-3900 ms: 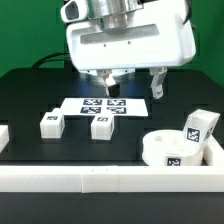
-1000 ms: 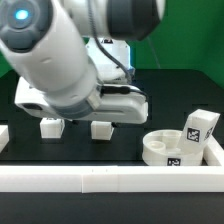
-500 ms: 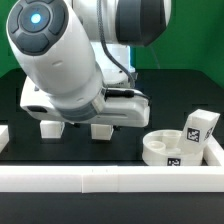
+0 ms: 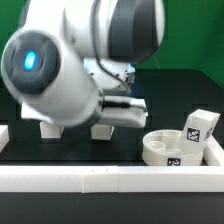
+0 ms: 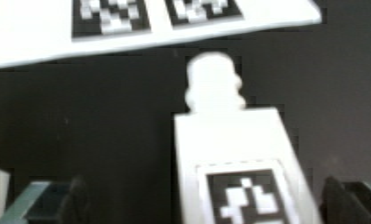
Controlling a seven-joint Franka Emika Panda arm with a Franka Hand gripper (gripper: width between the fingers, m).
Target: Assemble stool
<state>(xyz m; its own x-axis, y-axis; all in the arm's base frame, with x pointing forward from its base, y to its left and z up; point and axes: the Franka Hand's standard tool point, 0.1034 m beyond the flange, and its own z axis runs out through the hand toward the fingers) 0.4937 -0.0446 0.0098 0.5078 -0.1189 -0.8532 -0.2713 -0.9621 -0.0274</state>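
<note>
Arm [image 4: 70, 70] swung low over the table [image 4: 172, 100]; my jaws now hang spread either side of a stool leg [image 5: 240, 165], grasp likely next.

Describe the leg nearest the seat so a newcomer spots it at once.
In the exterior view, find the round white seat in the corner on that view's right. The leg stands tilted set into the seat, tag facing the camera. The other two legs sit apart on the black table, beneath the arm.
</note>
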